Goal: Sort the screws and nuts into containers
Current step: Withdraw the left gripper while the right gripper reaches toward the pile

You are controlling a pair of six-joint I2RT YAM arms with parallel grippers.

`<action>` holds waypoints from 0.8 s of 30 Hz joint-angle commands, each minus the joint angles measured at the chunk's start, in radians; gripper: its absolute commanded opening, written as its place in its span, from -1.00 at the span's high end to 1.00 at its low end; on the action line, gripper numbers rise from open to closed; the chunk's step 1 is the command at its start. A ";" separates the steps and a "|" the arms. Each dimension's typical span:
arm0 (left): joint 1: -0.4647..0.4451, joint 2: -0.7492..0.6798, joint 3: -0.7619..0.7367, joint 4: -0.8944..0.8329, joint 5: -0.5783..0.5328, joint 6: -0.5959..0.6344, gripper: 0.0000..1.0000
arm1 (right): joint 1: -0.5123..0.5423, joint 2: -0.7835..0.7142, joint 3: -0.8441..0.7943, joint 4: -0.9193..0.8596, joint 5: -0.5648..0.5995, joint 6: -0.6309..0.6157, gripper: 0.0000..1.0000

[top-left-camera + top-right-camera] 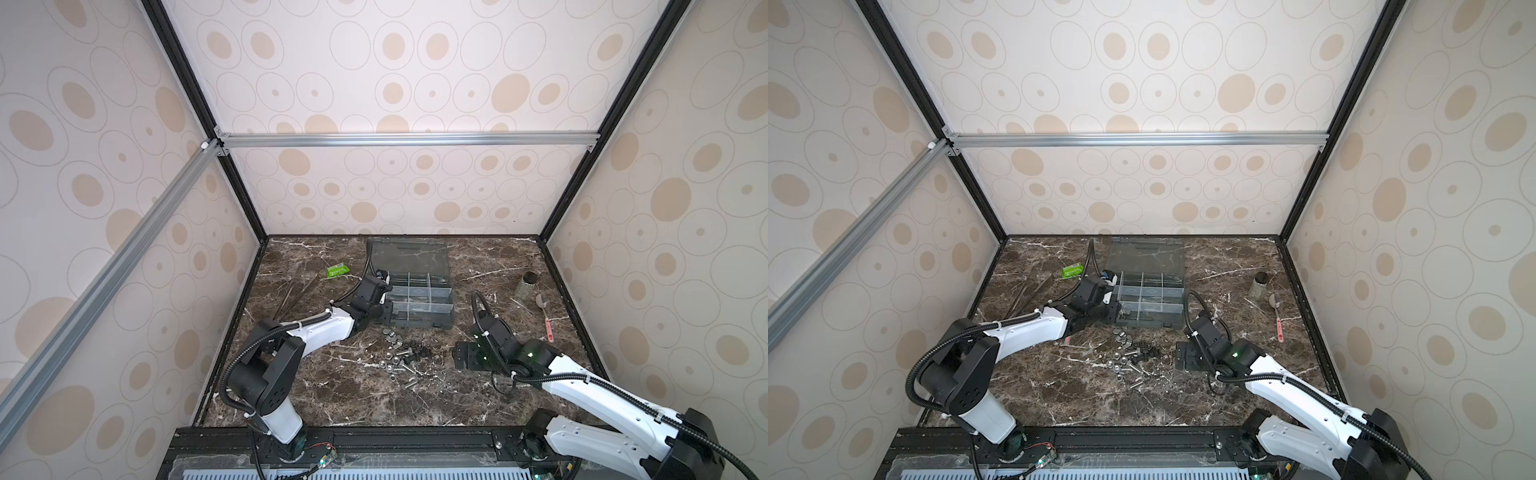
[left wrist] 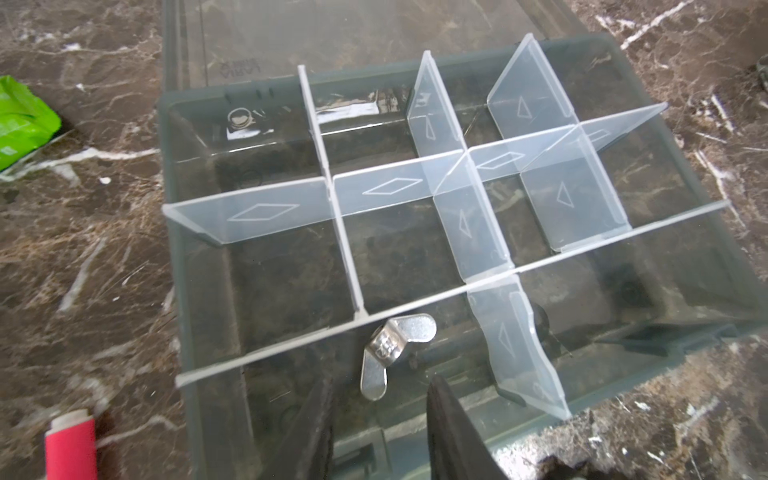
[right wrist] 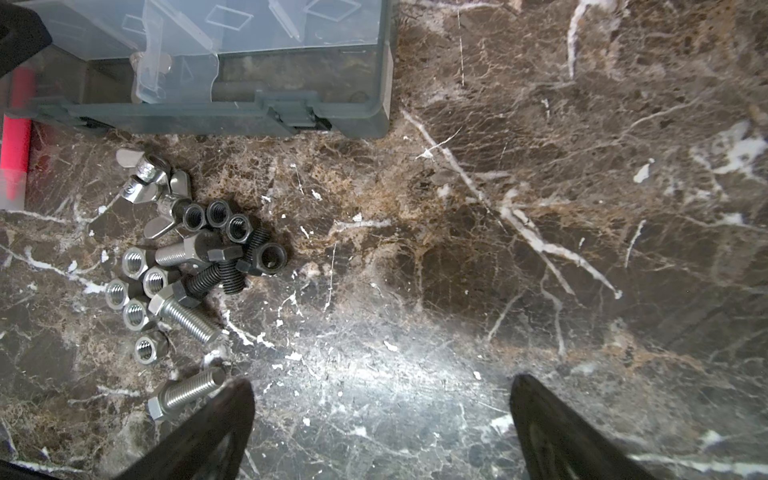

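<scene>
The brown table (image 1: 374, 399) holds the grey box (image 1: 424, 324). My left gripper (image 2: 380, 415) hangs over the box's front-left pocket, a little open and holding nothing. A winged nut (image 2: 395, 349) lies in that pocket. My right gripper (image 3: 382, 386) is wide open over bare table, beside the screws (image 3: 187, 320) and nuts (image 3: 133, 262). If I lift the left one crooked, a finger could bump the thin divider (image 2: 515, 345) or flick the nut out.

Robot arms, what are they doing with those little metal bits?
They're sorting screws and nuts into a box. The left pincer is open over the box, with a wing nut in the compartment below it. The right pincer hovers open above the table, beside the pile left to sort.
</scene>
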 commanded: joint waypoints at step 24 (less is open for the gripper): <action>0.101 -0.458 -0.294 0.026 -0.053 -0.114 0.17 | 0.084 0.494 0.365 0.097 -0.157 -0.251 -0.94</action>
